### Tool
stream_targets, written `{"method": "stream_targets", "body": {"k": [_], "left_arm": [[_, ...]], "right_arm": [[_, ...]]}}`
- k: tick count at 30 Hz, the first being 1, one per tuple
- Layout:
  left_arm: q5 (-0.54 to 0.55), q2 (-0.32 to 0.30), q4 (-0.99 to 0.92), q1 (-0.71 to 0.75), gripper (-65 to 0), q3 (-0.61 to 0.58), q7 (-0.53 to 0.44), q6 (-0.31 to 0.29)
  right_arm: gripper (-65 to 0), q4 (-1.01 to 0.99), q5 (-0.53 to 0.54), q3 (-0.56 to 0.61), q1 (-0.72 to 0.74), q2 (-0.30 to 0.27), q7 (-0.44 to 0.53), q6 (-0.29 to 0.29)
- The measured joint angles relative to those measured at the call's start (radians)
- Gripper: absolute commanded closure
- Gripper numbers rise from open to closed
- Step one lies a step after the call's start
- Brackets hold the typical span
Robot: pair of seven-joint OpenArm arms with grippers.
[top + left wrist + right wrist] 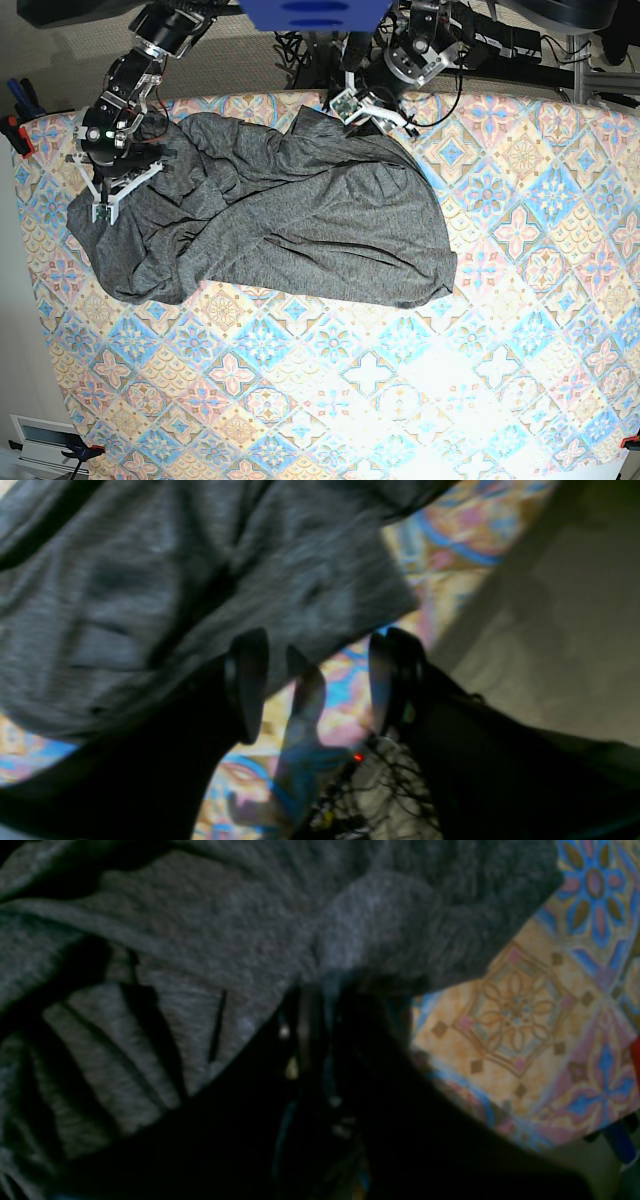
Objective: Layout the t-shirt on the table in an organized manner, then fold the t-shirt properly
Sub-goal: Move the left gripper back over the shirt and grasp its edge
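Right gripper [320, 990] fingers pinch the t-shirt [280, 215], tips buried; left gripper [315, 680] fingers spread, blurred

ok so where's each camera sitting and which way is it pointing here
Left wrist: on the left arm, looking along its open left pincer at the t-shirt edge and table.
Right wrist: on the right arm, looking down its right pincer, shut on a bunch of t-shirt.
Base: overhead, facing down on the whole table; both arms enter from the top edge, left pincer and right pincer.
All three share the grey t-shirt on the tiled cloth.
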State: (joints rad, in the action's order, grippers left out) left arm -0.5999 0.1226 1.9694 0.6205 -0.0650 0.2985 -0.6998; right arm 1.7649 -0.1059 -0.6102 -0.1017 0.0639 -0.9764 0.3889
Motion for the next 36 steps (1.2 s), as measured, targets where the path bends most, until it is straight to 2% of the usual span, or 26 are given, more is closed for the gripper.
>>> {"method": "stream_targets", "body": {"k": [9,22,27,29,31,36], "left_arm": [[-0.010,-0.003,0.008,0.001,-30.2,-0.044,-0.006,-0.005],[-0.011,-0.004,0.036,0.008,-30.2,-0.046,-0.006,-0.003],[-0.180,-0.008,0.036,0.000,-30.2,-0.095,-0.016,-0.004],[-0.241,-0.009,0.036,-0.012,-30.2,-0.115,-0.058,-0.004],[-0.269,-0.003,0.037,-0.020,-30.2,-0.121,-0.104,-0.005],[-0.300,0.014,0.037,-0.038,-30.2,-0.120,-0.098,-0.003]], "right_arm": [[0.0,-0.006,0.000,0.000,0.000,0.000,0.000,0.000],[0.0,-0.006,0.000,0.000,0.000,0.000,0.000,0.000],[0.0,-0.006,0.000,0.000,0.000,0.000,0.000,0.000],[0.0,-0.006,0.000,0.000,0.000,0.000,0.000,0.000],[0.0,-0.006,0.000,-0.002,-0.002,0.000,0.000,0.000],[0.0,-0.006,0.000,-0.003,-0.006,0.000,0.000,0.000]]}}
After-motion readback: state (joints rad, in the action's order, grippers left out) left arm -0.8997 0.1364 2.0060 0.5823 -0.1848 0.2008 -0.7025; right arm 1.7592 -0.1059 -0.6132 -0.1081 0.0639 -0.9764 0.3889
